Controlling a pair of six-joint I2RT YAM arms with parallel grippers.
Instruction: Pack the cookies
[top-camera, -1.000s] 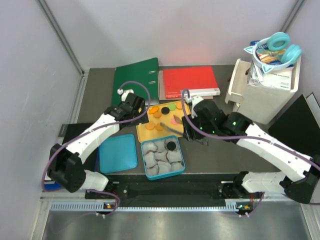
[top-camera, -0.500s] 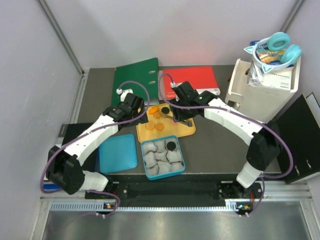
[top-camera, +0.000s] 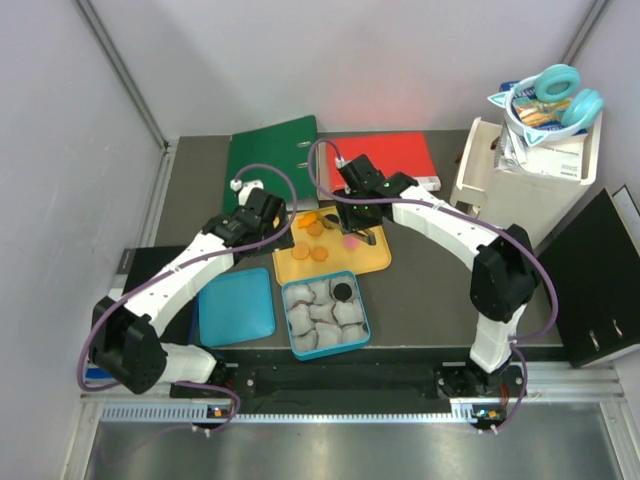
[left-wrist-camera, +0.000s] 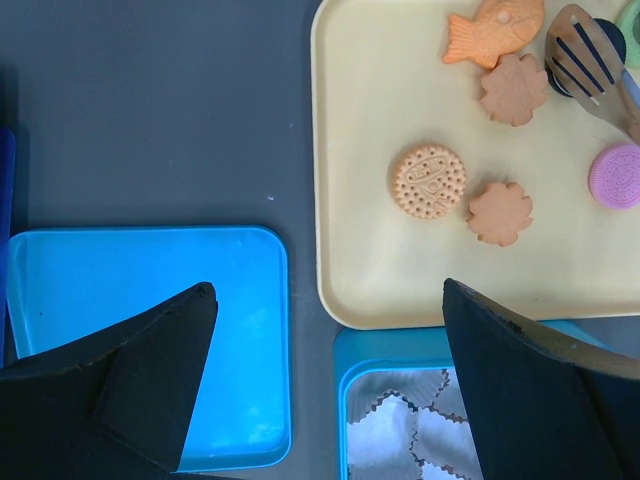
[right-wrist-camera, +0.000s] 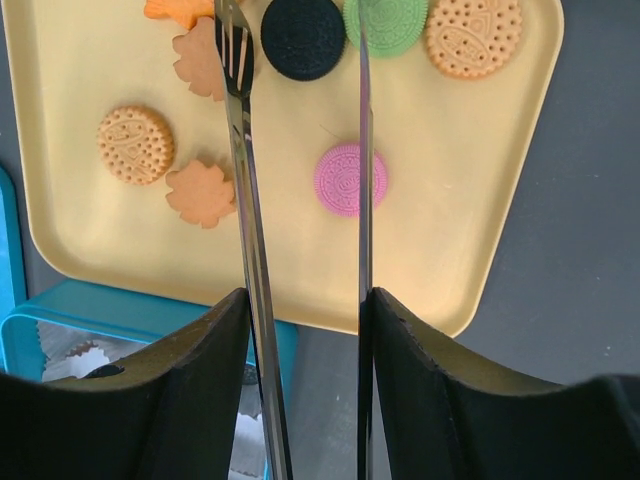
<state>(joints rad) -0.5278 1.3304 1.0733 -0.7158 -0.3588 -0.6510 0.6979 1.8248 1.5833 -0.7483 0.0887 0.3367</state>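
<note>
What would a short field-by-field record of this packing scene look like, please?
Left claw: open, empty, over lid and box
Right claw: shut on tongs, tips beside the black cookie
Tray: yellow, holds cookies, mostly orange, one pink cookie, one green cookie
Box: blue, paper cups inside, one packed cookie, black
Lid: off, left of the box

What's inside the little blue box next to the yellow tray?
The teal rectangular box holds grey crinkled paper cups, and one black round cookie sits in a far-side cup. The cups hide the box's floor.
</note>
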